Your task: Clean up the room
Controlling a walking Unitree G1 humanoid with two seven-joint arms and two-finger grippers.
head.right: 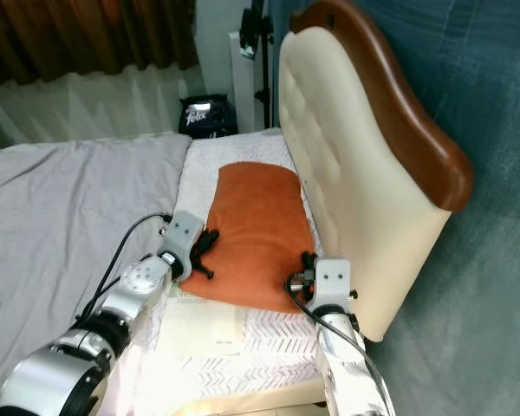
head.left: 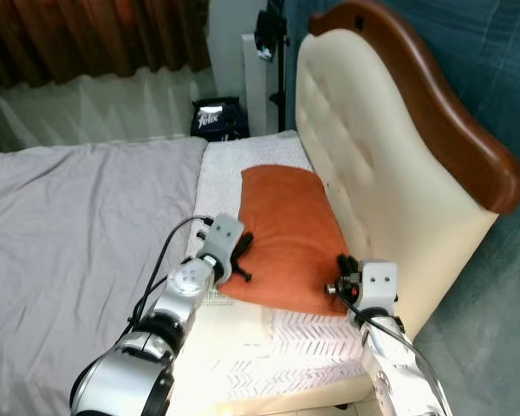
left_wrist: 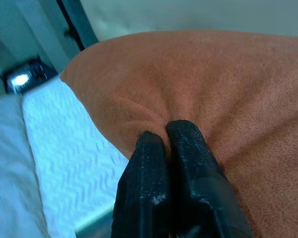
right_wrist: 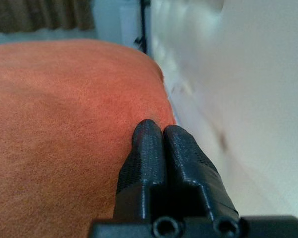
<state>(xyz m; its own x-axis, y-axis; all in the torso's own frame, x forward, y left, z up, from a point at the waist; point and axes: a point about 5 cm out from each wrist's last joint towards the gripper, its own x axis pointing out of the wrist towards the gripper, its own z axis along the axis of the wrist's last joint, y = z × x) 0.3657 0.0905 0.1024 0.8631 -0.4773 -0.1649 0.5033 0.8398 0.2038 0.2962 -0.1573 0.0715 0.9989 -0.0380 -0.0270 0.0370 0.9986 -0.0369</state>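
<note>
You see the bed with its cream headboard; the orange pillow lies flat on the mattress beside the headboard. Your left claw is pinched together on the pillow's near-left edge, your right claw pressed together at its near-right edge.

"Felix" on dark bag.
</note>
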